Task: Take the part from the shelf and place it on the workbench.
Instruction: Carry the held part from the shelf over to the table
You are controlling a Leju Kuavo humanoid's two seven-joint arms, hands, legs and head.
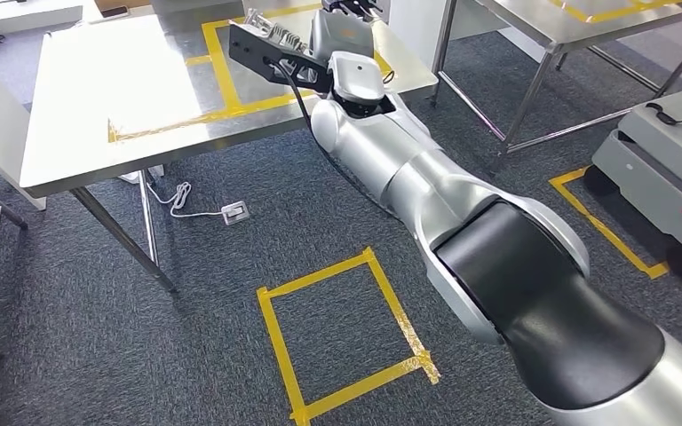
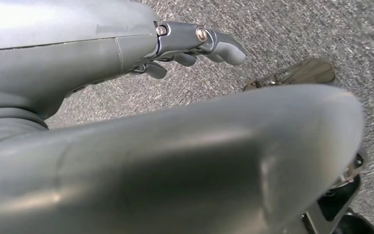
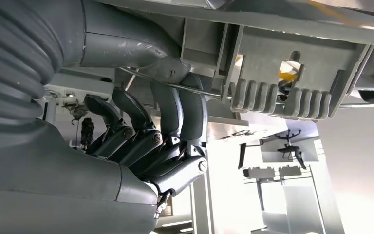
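No writing, number or brand name can be read in any of the views. The yellow tape (image 1: 346,333) on the carpet in the lower middle of the head view forms a plain square outline, and more of it marks the steel table (image 1: 80,133) at upper left; neither carries words. The grey cart (image 1: 666,169) at the right edge has a small red dot, possibly a button or light, with no legible label.

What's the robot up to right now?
Right hand grips the grey part over the workbench. Left hand hangs free. Nothing blocking.
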